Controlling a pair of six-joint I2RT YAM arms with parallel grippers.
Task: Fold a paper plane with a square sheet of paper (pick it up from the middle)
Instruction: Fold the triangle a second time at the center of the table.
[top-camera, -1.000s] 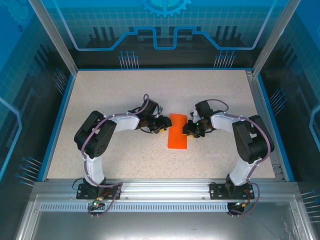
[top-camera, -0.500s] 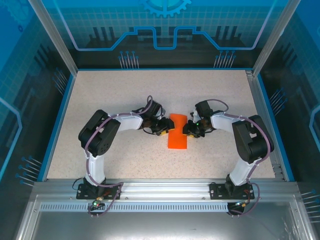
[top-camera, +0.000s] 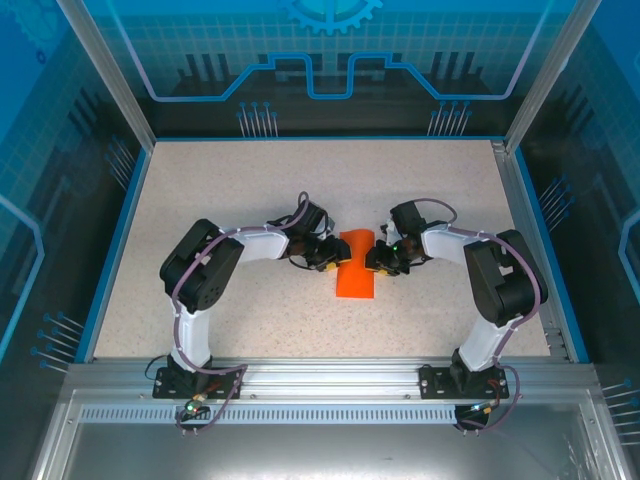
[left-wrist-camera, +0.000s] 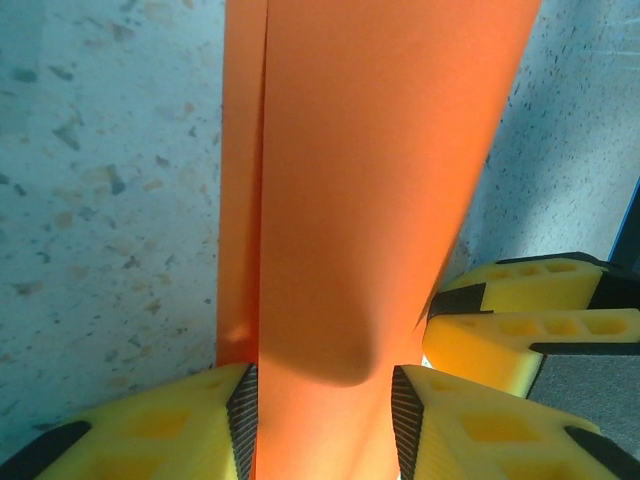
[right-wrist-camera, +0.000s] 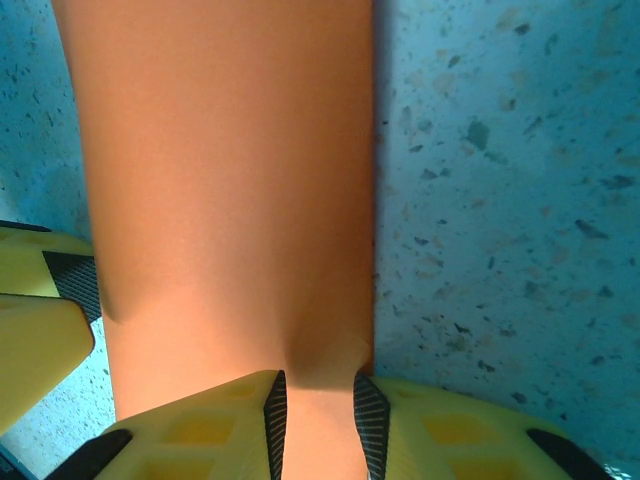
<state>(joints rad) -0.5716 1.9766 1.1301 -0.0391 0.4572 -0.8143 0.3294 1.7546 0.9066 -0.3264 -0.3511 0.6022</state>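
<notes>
The orange paper (top-camera: 356, 265) lies folded into a narrow strip on the speckled worktop (top-camera: 250, 180). Seen from above, the strip runs away from the arm bases with a slight tilt.

The left tool (top-camera: 330, 262) sits at the paper's left long edge and the right tool (top-camera: 375, 260) at its right long edge, facing each other across it.

From the left wrist, the orange paper (left-wrist-camera: 360, 180) runs up the picture from between the yellow fingers of the left tool (left-wrist-camera: 325, 390). The top layer bulges upward just ahead of the pads and fills the gap between them, touching both sides. I cannot tell whether this tool is clamping the paper or only standing around it. A thin strip of a lower layer shows along the paper's left side. On the paper's far side I see the other tool's yellow fingers (left-wrist-camera: 520, 320).

From the right wrist, the right tool (right-wrist-camera: 320, 395) has its dark pads part open with the orange paper (right-wrist-camera: 230, 180) showing between them. The paper dips slightly just ahead of the pads. Beyond the paper's far edge are the left tool's fingers (right-wrist-camera: 35, 310).
</notes>
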